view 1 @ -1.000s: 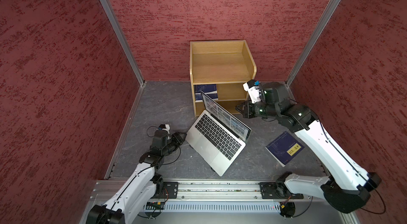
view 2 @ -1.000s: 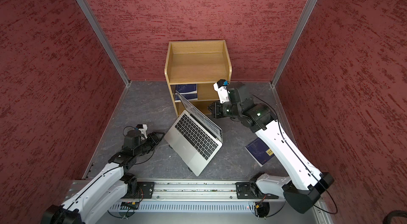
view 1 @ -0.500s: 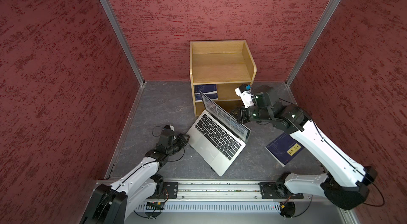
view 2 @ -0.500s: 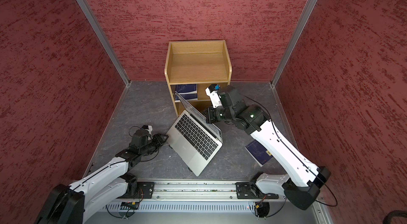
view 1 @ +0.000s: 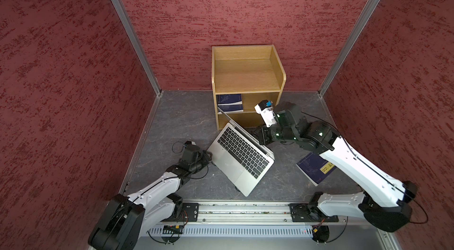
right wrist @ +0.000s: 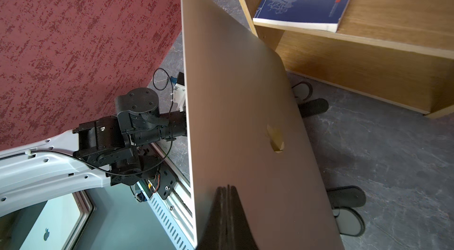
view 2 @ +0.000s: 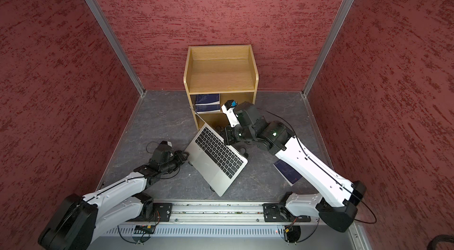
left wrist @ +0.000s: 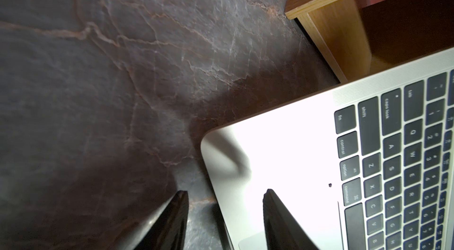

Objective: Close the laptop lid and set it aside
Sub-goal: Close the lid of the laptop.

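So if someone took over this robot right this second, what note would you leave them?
Left hand: open, fingers either side of a front corner of the laptop, no grip visible.
Right hand: shut, tips against the outside of the laptop lid.
Position: laptop sits in front of the wooden shelf, lid roughly upright.
Done: nothing finished; lid not yet closed.
Left: push the lid down shut, then set the laptop aside.

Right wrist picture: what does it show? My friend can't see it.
The silver back of a raised laptop lid fills the middle, with the robot's shut right hand against it. Beyond stand a wooden shelf holding two blue books, and the left arm.
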Tool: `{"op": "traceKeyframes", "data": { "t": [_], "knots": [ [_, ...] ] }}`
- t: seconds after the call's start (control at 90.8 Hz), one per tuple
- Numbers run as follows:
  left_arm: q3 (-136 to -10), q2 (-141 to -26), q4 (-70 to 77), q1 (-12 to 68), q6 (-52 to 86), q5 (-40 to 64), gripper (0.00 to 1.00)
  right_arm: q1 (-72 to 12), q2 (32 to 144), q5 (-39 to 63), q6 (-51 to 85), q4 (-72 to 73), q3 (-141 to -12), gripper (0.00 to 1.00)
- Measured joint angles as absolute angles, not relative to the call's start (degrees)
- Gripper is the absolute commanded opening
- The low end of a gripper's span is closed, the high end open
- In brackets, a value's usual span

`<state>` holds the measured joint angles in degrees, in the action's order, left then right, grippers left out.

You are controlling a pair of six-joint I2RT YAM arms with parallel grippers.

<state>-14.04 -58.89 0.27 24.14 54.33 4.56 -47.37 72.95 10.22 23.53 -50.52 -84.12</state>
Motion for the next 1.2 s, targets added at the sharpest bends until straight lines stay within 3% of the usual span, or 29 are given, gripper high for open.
{"op": "traceKeyframes", "data": {
  "t": [0.672, 0.937, 1.201],
  "knots": [
    [-15.35, -58.98, -1.85, 25.85, 55.29, 0.86, 0.54, -51.33, 77.80, 12.51, 29.15, -41.28, -74.22, 0.00],
    [-14.72, -48.49, -5.69, 26.00, 56.84, -3.95, 0.54, -52.29, 81.12, 14.76, 30.94, -37.21, -70.87, 0.00],
    [-13.91, -32.08, -19.75, 26.00, 60.97, -13.76, 0.52, -52.47, 84.60, 16.62, 31.68, -33.76, -69.23, 0.00]
  ]
}}
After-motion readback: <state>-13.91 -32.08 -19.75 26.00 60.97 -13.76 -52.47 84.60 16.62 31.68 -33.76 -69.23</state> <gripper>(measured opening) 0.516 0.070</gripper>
